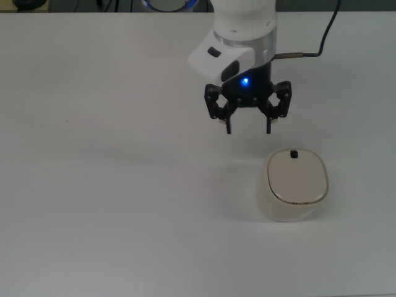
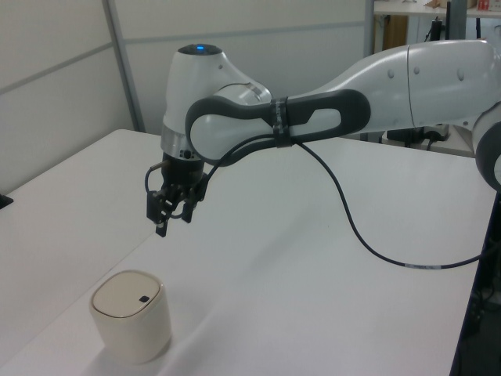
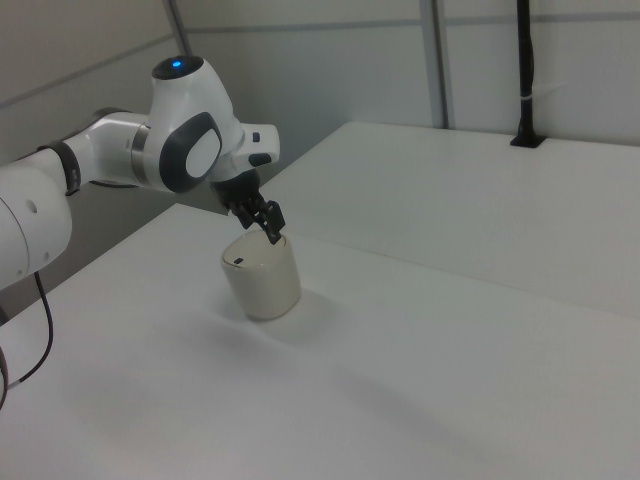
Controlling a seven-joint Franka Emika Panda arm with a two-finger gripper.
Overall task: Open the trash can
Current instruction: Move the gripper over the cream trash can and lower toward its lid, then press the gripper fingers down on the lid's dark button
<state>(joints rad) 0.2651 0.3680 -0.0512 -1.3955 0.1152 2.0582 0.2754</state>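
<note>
My tool [image 1: 248, 127] hangs in the upper middle of the top view with its two black fingers [image 1: 228, 125] spread apart and nothing between them; a small blue light glows on the body just above them. It floats in the air above the white bench [image 1: 111, 204], touching nothing; in the left view it sits left of centre [image 2: 167, 222], pointing down. The trash can [image 1: 292, 184] stands upright on the bench in the lower right of the top view, just below and a little to the right of my tool; its flat beige lid [image 1: 297, 176] lies shut, with the tiny black button [image 1: 294, 153] at the lid edge nearest my tool. In the left view the can is at the lower left [image 2: 131, 315]; in the right view my tool [image 3: 267, 228] hovers just over the can's far rim [image 3: 262, 275].
</note>
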